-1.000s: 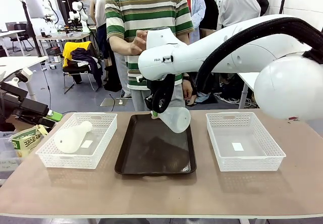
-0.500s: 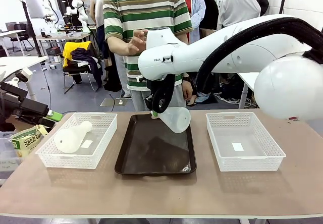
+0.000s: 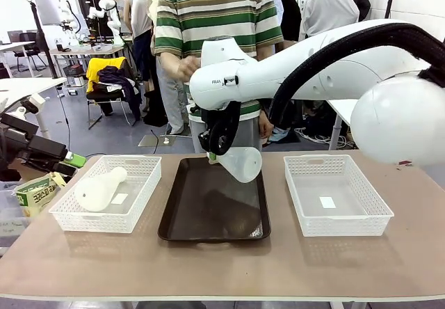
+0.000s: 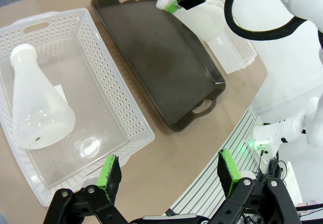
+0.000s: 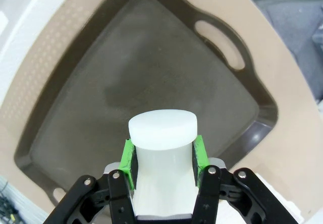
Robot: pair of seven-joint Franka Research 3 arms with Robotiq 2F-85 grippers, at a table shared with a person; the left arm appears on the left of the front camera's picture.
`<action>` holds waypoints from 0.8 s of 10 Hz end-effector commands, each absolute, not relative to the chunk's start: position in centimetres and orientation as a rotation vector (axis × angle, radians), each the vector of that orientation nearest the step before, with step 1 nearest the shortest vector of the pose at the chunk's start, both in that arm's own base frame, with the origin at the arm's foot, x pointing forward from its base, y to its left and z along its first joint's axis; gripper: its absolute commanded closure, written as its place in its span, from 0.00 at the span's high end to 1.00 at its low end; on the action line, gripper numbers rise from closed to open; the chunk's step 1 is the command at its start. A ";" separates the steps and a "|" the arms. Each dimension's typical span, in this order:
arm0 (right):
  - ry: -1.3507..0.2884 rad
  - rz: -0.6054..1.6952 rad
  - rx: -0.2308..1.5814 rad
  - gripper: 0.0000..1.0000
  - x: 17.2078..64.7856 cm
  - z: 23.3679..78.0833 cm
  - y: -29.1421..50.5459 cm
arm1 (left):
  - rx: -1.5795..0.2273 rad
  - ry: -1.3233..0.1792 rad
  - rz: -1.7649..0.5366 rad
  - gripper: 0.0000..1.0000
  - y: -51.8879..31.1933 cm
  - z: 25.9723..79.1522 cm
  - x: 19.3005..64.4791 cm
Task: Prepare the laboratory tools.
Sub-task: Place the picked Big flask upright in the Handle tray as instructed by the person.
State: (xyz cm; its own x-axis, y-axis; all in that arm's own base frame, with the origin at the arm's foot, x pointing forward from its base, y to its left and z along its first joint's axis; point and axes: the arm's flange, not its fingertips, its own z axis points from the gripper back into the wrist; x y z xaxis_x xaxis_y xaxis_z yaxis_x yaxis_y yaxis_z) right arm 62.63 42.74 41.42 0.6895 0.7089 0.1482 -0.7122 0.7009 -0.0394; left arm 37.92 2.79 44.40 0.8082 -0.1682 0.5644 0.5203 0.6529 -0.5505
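Carrying one conical flask (image 3: 245,163) by its neck, my right gripper (image 3: 214,153) is clamped on it above the far end of the dark brown tray (image 3: 208,222), with the flask tilted and its base toward the right basket (image 3: 341,224). I judge this the placing step: next the flask needs uprighting and lowering onto the tray floor before I let go. My left gripper (image 4: 168,173) hangs spread wide and empty beside the left basket (image 4: 126,118), where the second flask (image 4: 35,113) lies on its side. From the front the neck is hidden behind the fingers, and I cannot tell whether the base clears the tray. The right wrist camera loses the flask's body behind the gripper.
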 end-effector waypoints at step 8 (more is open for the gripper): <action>-0.681 1.338 0.797 0.00 58.1 47.3 35.6 | -0.784 -0.521 -0.419 1.00 2.9 44.3 38.0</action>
